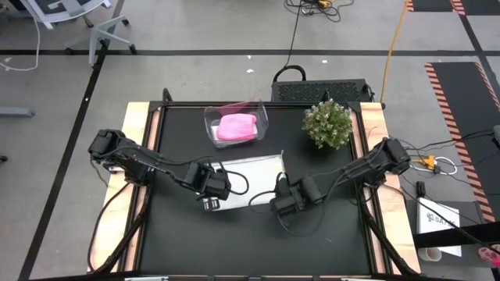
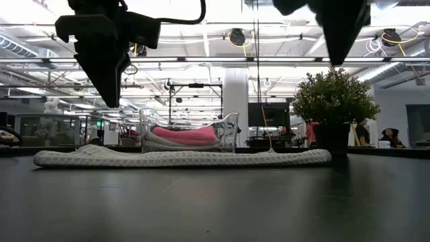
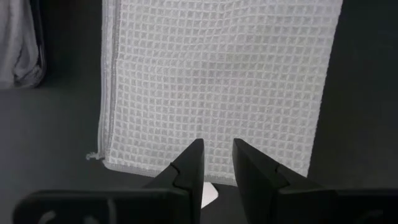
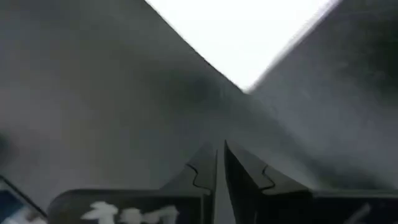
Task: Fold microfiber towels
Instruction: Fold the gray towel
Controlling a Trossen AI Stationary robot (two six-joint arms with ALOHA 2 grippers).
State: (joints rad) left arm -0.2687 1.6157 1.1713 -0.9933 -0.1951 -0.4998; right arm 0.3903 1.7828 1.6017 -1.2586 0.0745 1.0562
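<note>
- Hovering over the near-left edge of the white waffle-weave towel, my left tool hangs above the black counter with its fingers a narrow gap apart and nothing between them; in the left wrist view the towel's hemmed edge lies just beyond the fingertips.
- The white towel lies spread flat at mid-counter, one layer as far as I can tell, so I judge the first fold of this piece is the step in hand and not yet started.
- Behind it stands a clear plastic bin holding the pink towel, folded, on top of a pale cloth visible in the low view.
- My right tool hangs off the towel's near-right corner, raised off the counter, its fingers nearly together and empty.
- The potted plant stands at the far right of the counter, apart from the towel.
- Next, I think each tool has to drop to a near corner, pinch only the cloth, and carry that edge across to the far edge evenly, keeping clear of the bin.
</note>
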